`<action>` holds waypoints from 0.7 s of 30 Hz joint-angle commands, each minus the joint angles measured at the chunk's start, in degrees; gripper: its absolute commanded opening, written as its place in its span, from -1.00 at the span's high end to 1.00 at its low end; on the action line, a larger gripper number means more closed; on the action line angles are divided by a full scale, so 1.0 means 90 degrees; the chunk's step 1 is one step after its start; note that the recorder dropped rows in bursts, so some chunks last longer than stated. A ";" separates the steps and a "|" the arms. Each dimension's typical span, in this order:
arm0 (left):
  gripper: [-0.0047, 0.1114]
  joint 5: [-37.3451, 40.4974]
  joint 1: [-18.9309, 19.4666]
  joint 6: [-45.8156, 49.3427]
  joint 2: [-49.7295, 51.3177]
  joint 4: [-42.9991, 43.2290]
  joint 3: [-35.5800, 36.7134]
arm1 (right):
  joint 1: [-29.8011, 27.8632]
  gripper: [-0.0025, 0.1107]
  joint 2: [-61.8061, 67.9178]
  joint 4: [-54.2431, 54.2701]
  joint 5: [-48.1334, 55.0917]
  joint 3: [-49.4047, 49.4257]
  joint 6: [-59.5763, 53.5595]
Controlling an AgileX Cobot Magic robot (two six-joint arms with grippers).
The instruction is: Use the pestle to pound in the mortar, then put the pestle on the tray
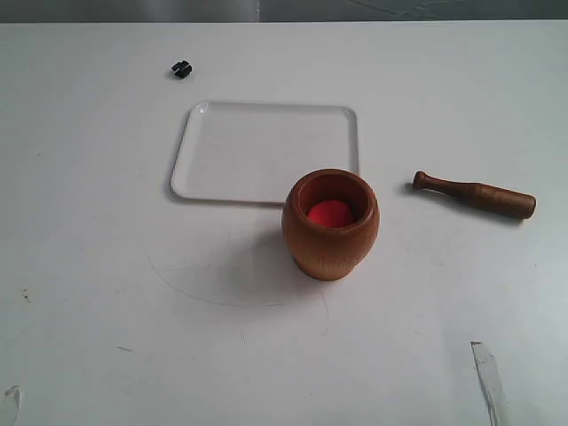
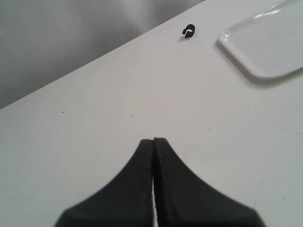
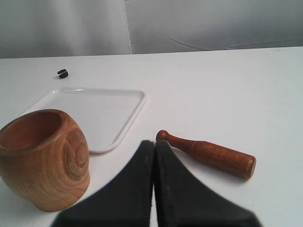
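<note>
Exterior view: a red object (image 1: 330, 213) is seen inside the mortar (image 1: 330, 224), just beside the tray (image 1: 266, 151); the pestle (image 1: 475, 193) is laid rightward, apart. Left wrist view: the left gripper (image 2: 154, 141) is closed on nothing. Right wrist view: the right gripper (image 3: 154, 142) is likewise closed, the pestle near its tips.

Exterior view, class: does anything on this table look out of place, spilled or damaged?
Only a small black part, lying alone beyond the far left corner of the tray; it matches nothing else. The mortar stands upright, the pestle lies whole to its right; nothing spilled.
</note>
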 commanded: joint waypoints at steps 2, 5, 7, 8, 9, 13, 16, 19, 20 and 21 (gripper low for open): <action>0.92 -0.0019 -0.0049 -0.0052 -0.0008 -0.0047 0.0004 | -0.0033 0.96 -0.0038 0.0010 -0.0008 0.0019 -0.0022; 0.92 -0.0019 -0.0049 -0.0052 -0.0008 -0.0047 0.0004 | -0.0033 0.96 -0.0038 0.0010 -0.0008 0.0019 -0.0022; 0.92 -0.0019 -0.0049 -0.0052 -0.0008 -0.0047 0.0004 | -0.0033 0.96 -0.0038 0.0010 -0.0008 0.0019 -0.0022; 0.92 -0.0019 -0.0049 -0.0052 -0.0008 -0.0047 0.0004 | -0.0033 0.96 -0.0038 0.0010 -0.0077 0.0019 -0.0082; 0.92 -0.0019 -0.0049 -0.0052 -0.0008 -0.0047 0.0004 | -0.0033 0.96 -0.0038 0.0010 -0.0212 0.0019 -0.0082; 0.92 -0.0019 -0.0049 -0.0052 -0.0008 -0.0047 0.0004 | -0.0033 0.96 -0.0038 0.0329 -0.1372 0.0019 0.0025; 0.92 -0.0019 -0.0049 -0.0052 -0.0008 -0.0047 0.0004 | -0.0033 0.96 -0.0038 0.0929 -0.1933 0.0019 0.0041; 0.92 -0.0019 -0.0049 -0.0052 -0.0008 -0.0047 0.0004 | -0.0033 0.96 -0.0038 0.0963 -0.2886 0.0019 0.0041; 0.92 -0.0019 -0.0049 -0.0052 -0.0008 -0.0047 0.0004 | -0.0033 0.96 -0.0038 0.0963 -0.3336 0.0019 0.0041; 0.92 -0.0019 -0.0049 -0.0052 -0.0008 -0.0047 0.0004 | -0.0033 0.96 -0.0038 0.0963 -0.3735 0.0019 0.0056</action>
